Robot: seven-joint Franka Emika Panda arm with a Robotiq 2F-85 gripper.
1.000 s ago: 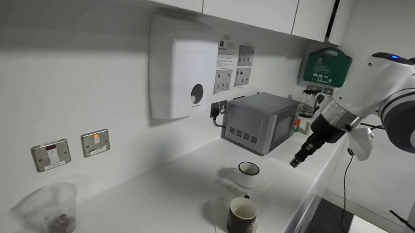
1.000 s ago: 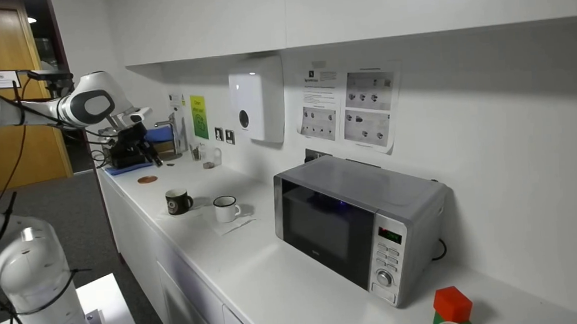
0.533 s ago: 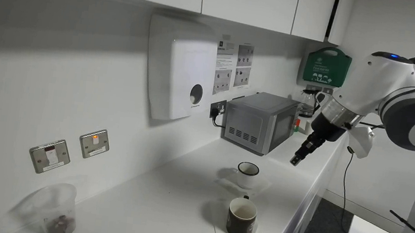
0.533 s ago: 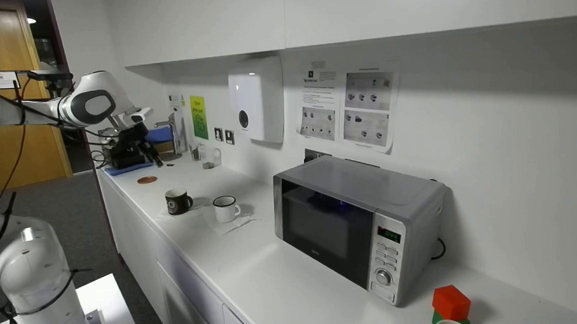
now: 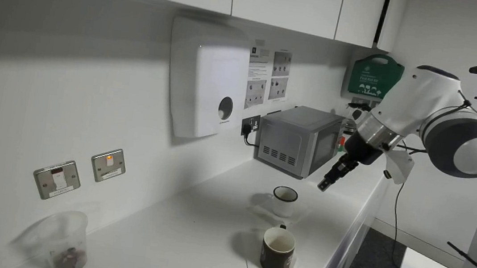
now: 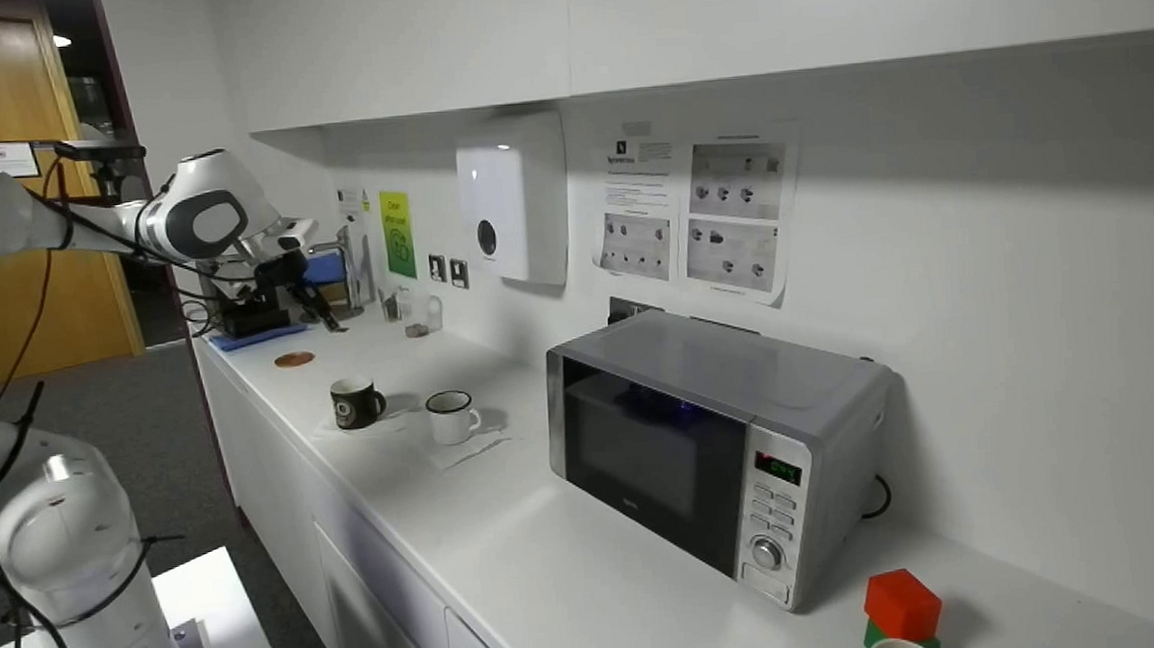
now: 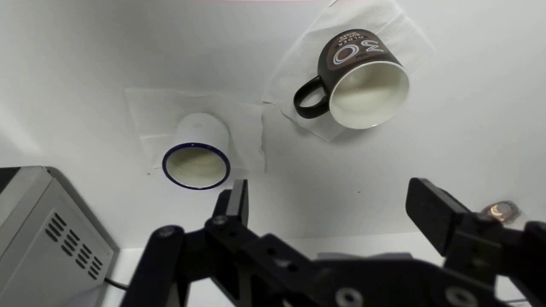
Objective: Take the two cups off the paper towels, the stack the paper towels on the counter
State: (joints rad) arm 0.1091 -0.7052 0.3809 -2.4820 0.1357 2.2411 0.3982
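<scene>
Fingers found spread wide, bare counter framed between them; gripper held tilted above the worktop. Past the tips, both cups are stood upright, each on its own sheet. White cup, rimmed in dark blue: seen beyond the finger at the left of the wrist view, set on a paper towel. Dark mug: farther out beyond the gap, nearer the opposite finger's side, set on a second, creased towel.

Writing: "30" and "OLDER" are read on the mug's wall, upside down in the wrist view, with "BUT NO WISER" in smaller letters. "First Aid Kit" is read in an exterior view on a green case, hung well behind the fingers. Print on the wall notices is too small to be made out.

Edges: mug's handle is turned toward the white cup. Towels are nearly met at a corner between the cups; whether they are touching cannot be told. The mug's towel is laid close to the counter's front edge. Open worktop is seen between white cup and microwave, and between mug and clear container.
</scene>
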